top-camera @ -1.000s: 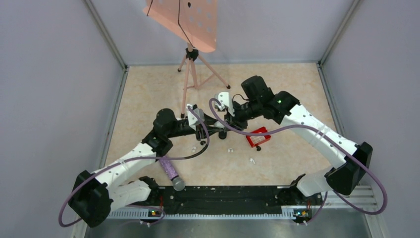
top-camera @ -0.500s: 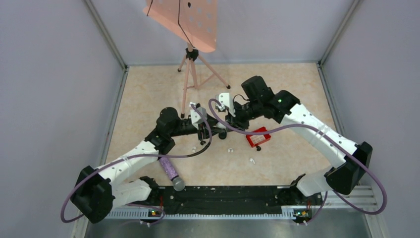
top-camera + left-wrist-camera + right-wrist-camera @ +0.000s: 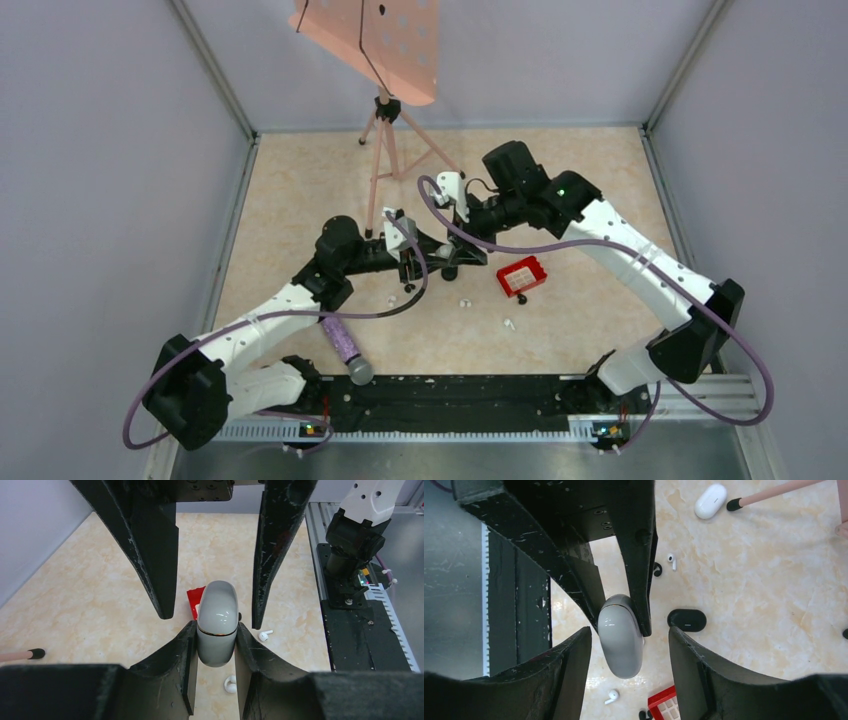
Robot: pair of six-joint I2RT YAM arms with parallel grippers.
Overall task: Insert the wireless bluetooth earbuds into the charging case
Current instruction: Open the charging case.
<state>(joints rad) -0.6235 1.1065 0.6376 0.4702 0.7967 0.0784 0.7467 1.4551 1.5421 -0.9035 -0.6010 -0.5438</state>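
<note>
My left gripper (image 3: 215,632) is shut on the glossy white charging case (image 3: 216,622) and holds it above the floor, lid closed. It also shows in the right wrist view (image 3: 620,641) and the top view (image 3: 445,251). My right gripper (image 3: 629,636) is open, with its fingers (image 3: 155,555) on either side of the case's far end, not touching it. The two grippers meet mid-table (image 3: 452,252). White earbuds lie loose on the floor: one (image 3: 265,635), another (image 3: 230,684), and in the top view (image 3: 464,302) (image 3: 508,323).
A red square basket (image 3: 521,276) lies right of the grippers. A black case (image 3: 687,620), a second white case (image 3: 710,501) and a black earbud (image 3: 657,569) lie on the floor. A purple-handled microphone (image 3: 345,348) lies front left. A pink music stand (image 3: 385,120) stands at the back.
My right gripper has moved only slightly. My left gripper first shifted slightly right with the case, then held still.
</note>
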